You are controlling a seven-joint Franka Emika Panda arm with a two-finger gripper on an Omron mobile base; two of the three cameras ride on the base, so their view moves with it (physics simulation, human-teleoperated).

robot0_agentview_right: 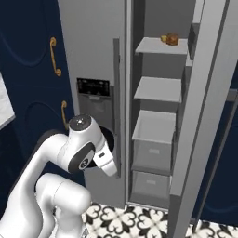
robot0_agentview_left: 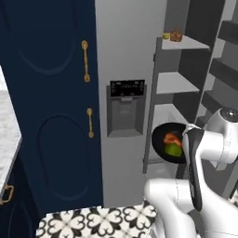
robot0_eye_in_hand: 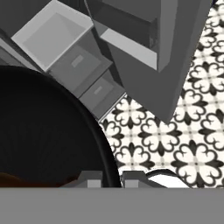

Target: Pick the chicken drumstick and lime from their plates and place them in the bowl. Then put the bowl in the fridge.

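Fridge [robot0_agentview_right: 100, 51] stands open: grey door with dark dispenser panel [robot0_agentview_left: 126, 108] on the left, open compartment with pale grey shelves [robot0_agentview_right: 158, 88] on the right. The long vertical handle [robot0_agentview_right: 116, 107] runs along the door edge beside the opening. Lower shelves look bare and roomy; the top shelf carries a small yellow and brown item [robot0_agentview_right: 169, 39], too small to identify. Two drawers [robot0_eye_in_hand: 85, 72] sit at the bottom of the compartment.

The bowl [robot0_agentview_left: 163, 139] is held in the air in front of the fridge, level with the lower shelves, near the door edge and outside the compartment. It is glossy black, round and deep. Inside lie the chicken drumstick [robot0_agentview_left: 172, 138], reddish-brown, and the lime [robot0_agentview_left: 174, 149], green, touching each other.

The arm rises from the base, elbow high, forearm turned toward the fridge. The end effector [robot0_eye_in_hand: 111, 178] is clamped narrowly on the bowl's rim, one fingertip inside the wall and one outside, seen in the hand view.

Navy cabinet doors [robot0_agentview_left: 46, 93] with gold handles [robot0_agentview_left: 85, 61] stand left of the fridge. The floor [robot0_eye_in_hand: 183, 131] is black-and-white patterned tile. A marbled worktop [robot0_agentview_left: 7, 139] edge shows at far left.
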